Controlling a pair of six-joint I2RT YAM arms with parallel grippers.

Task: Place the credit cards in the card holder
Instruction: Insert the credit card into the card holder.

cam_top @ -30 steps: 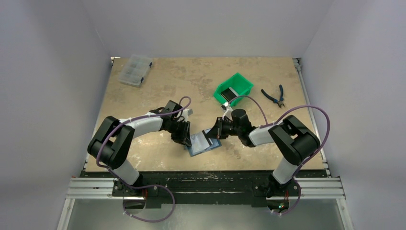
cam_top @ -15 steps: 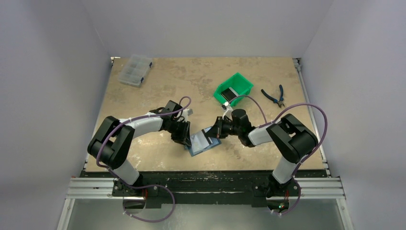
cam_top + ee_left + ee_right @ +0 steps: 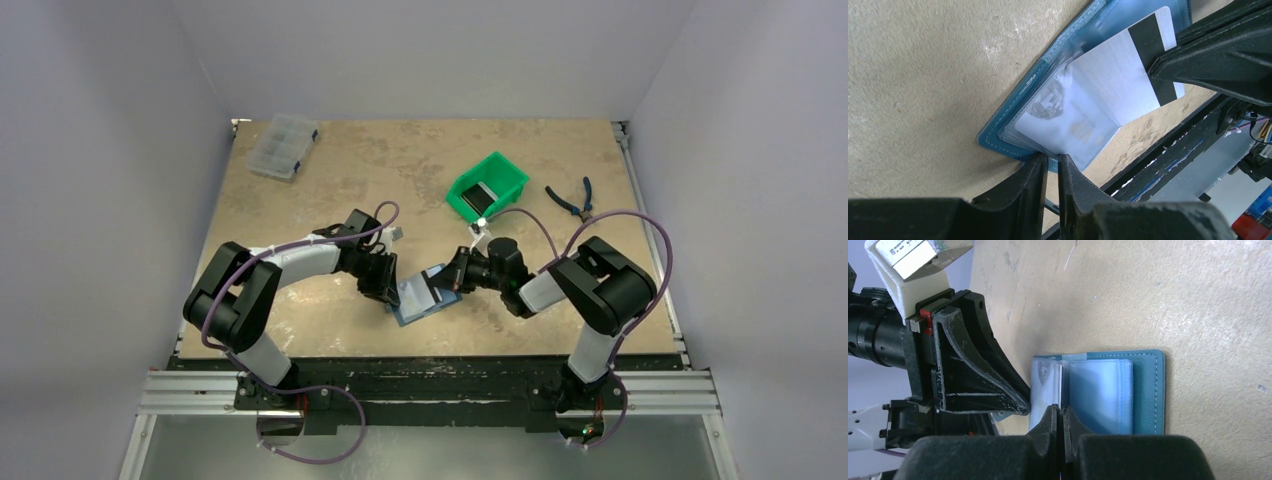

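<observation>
While clamped by its black-striped end in the right gripper (image 3: 1058, 412), fingers pressed tight together on it, held part-way inside a clear sleeve of the card holder (image 3: 1013, 125): one silver credit card (image 3: 1108, 95). Holder spread open and flat on the table (image 3: 330, 190), toward the near edge, midway between the two arms. Pinched at its left edge by the left gripper (image 3: 1052, 165), fingers drawn close with only the teal rim between them. About half under the plastic so far; striped end outside, to the right. Long axis running right to left, slanting slightly nearward at the left end, straight from the right fingers toward the left ones. Leading short edge pointing left, just short of the left fingertips. Judged next: push leftward along that same axis with the right arm, the one on the card, while bracing with the left. Likely to skew and jam at the sleeve mouth if pushed off-axis. Waiting at the back in the green bin (image 3: 510, 175): a second card (image 3: 480, 196), dark, lying flat.
</observation>
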